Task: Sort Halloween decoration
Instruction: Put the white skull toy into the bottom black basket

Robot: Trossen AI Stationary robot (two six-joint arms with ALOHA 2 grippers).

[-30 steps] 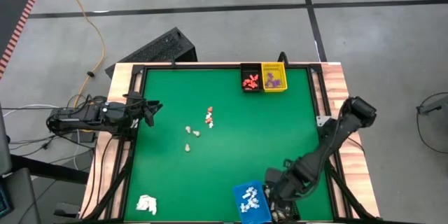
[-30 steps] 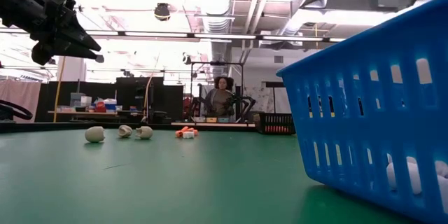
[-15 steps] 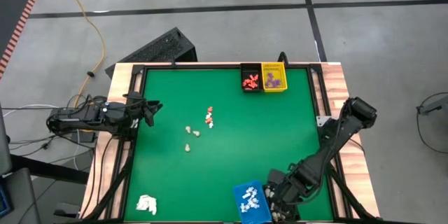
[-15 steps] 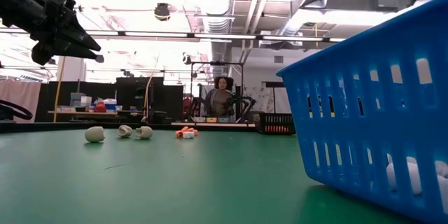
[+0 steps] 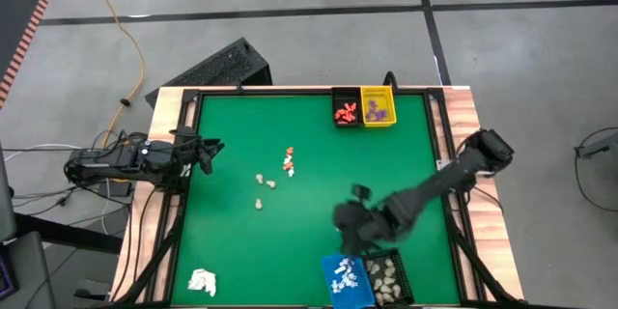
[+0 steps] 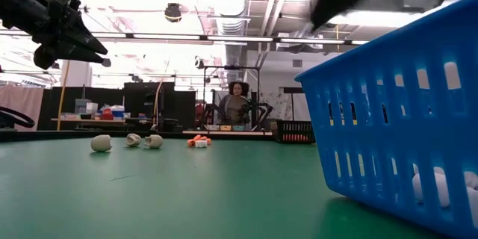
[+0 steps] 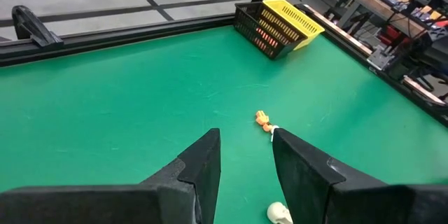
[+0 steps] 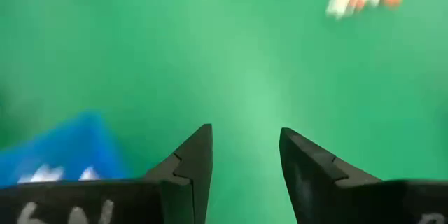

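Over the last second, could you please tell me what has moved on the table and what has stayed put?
The right gripper has swung away from the near table edge beside the blue basket toward the table's middle, uncovering a black basket of cream-beige pieces. Its jaws are open and empty. The left gripper, the loose pieces and the far baskets stayed as they were.

A matt green felt-like table top (image 5: pixel 319 174) with wood-grain edges carries a slotted blue plastic basket (image 6: pixel 403 112).
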